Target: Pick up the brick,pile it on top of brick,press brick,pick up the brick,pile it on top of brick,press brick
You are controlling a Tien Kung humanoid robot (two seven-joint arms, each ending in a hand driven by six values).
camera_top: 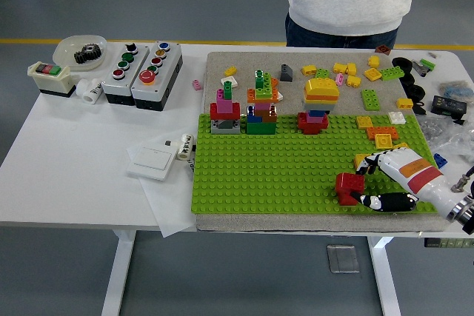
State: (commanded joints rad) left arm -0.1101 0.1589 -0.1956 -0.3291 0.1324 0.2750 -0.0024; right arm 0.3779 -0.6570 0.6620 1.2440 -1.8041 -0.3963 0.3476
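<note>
my right hand (385, 183) sat low at the near right corner of the green baseplate (281, 175), fingers curled against the red brick (348, 188), thumb along its near side and the rest up at its right edge, so i called it a grip, though not a clean wrap. the brick stood on the studs just left of my palm, well apart from the builds at the plate's far edge. i judged it light, rigid plastic, a bit slick on the faces, so pinching the two opposite side walls looked safest, leaving the studded top free. counting outward: three small towers along the far row, the red-and-pink stack (224, 112), the green-topped stack (261, 109) and the yellow stack (321, 92). no left hand in sight.
</note>
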